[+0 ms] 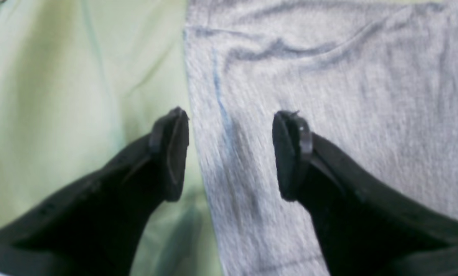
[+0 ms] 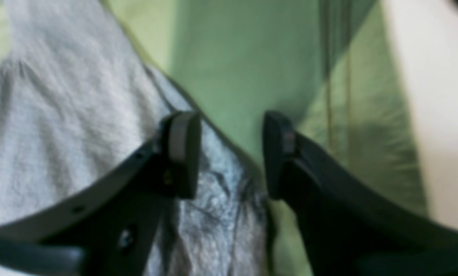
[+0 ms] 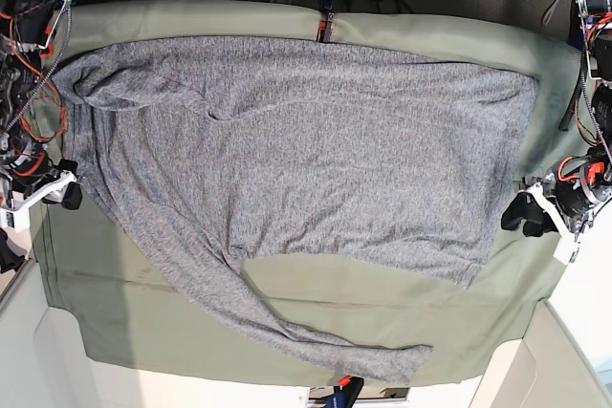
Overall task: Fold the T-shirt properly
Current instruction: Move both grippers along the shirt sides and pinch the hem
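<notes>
Across the green cloth (image 3: pixel 287 279), T-shirt (image 3: pixel 296 150) spread wide, one long sleeve trailing to the near edge. Left gripper (image 1: pixel 231 153) and right gripper (image 2: pixel 232 153) both parted, straddling opposite shirt edges, holding nothing. Wrist views blurred; contact with fabric unclear. From base view, fingertips too small to read.

Grey T-shirt (image 3: pixel 316 140) spread flat, sleeve trailing.

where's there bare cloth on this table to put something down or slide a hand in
Bare green cloth runs along the near edge, between the T-shirt hem and the trailing sleeve. A smaller patch sits at the near-left corner. The shirt crowds the rest, with the open left end effector and right end effector at its sides.
</notes>
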You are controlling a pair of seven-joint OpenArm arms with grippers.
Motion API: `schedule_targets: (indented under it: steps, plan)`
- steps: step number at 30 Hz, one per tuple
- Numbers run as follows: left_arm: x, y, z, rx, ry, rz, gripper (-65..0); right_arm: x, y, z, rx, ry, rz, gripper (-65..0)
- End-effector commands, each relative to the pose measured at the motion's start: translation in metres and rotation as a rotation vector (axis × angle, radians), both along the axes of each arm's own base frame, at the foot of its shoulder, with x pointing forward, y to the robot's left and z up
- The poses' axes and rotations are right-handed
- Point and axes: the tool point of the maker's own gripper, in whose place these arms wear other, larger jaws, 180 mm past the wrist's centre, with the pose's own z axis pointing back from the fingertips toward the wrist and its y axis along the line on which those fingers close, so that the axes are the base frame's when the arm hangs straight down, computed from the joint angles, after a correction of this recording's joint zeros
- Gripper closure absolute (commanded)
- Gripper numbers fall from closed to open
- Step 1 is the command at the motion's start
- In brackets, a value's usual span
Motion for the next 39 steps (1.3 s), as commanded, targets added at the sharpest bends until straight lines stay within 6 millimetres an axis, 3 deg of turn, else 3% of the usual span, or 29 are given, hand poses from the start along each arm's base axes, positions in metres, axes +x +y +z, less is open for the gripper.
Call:
schedule_targets:
  steps: [1, 6, 9, 15, 20, 30, 34, 39]
  plan:
    - [0.019, 0.012, 0.026, 0.002, -0.079, 0.02, -37.6, 0.017, 0.001, 0.016, 0.005, -0.052, 0.013, -26.8]
    - [0.053, 0.027, 0.023, 0.017, -0.095, 0.095, -37.6, 0.016, 0.019, -0.003, 0.014, 0.005, 0.062, -26.8]
    - [0.064, 0.031, 0.008, 0.001, -0.056, 0.174, -37.6, 0.014, 0.02, -0.004, 0.013, 0.017, 0.066, -26.8]
    - [0.067, 0.028, -0.028, -0.012, -0.006, 0.283, -37.5, 0.012, 0.02, -0.007, 0.013, 0.033, 0.069, -26.8]
    - [0.071, 0.004, -0.043, -0.054, 0.006, 0.282, -37.4, 0.011, 0.02, -0.007, 0.013, 0.037, 0.07, -26.8]
    - [0.077, -0.029, -0.044, -0.12, -0.001, 0.191, -37.1, 0.014, 0.026, -0.003, 0.062, 0.015, 0.067, -26.7]
    - [0.077, -0.039, -0.041, -0.151, -0.01, 0.139, -27.4, 0.014, 0.029, -0.004, 0.065, 0.018, 0.07, -26.7]
    - [0.076, -0.04, -0.04, -0.153, -0.013, 0.135, -26.5, 0.013, 0.027, -0.006, 0.046, 0.025, 0.069, -26.7]
